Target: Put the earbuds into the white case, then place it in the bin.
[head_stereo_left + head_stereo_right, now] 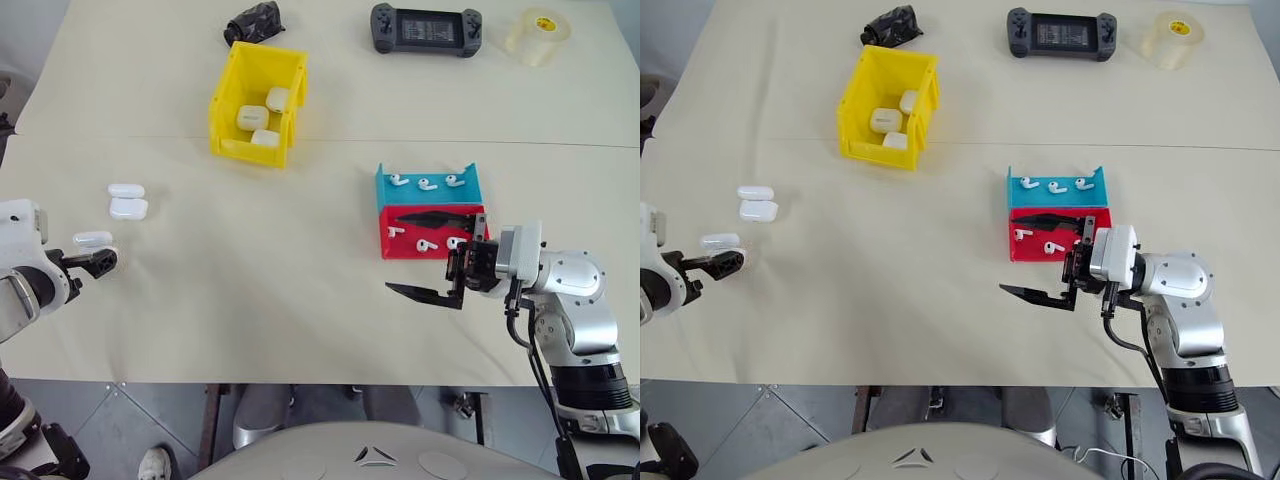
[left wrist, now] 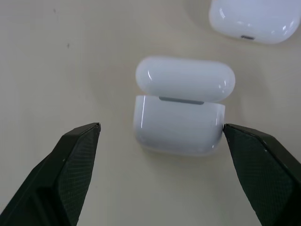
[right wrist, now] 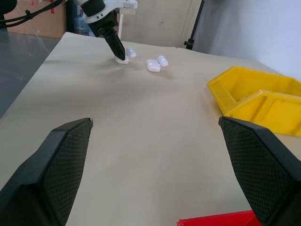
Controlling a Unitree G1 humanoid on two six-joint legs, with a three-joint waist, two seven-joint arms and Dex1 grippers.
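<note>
Step in hand: picking up white case [image 2: 178, 110] near table's left edge; left gripper [image 2: 162, 141] spread wide, straddling it, lid ajar; right gripper [image 1: 437, 280] spread, empty beside red tray [image 1: 392, 245]; next: close left fingers squarely on case body

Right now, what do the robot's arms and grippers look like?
Both arms have silver-grey and white housings. The right arm has rounded silver joints, a black ribbed band and a black cable. Each gripper, left and right, has two black wedge-shaped fingers with cross-hatched pads.
</note>
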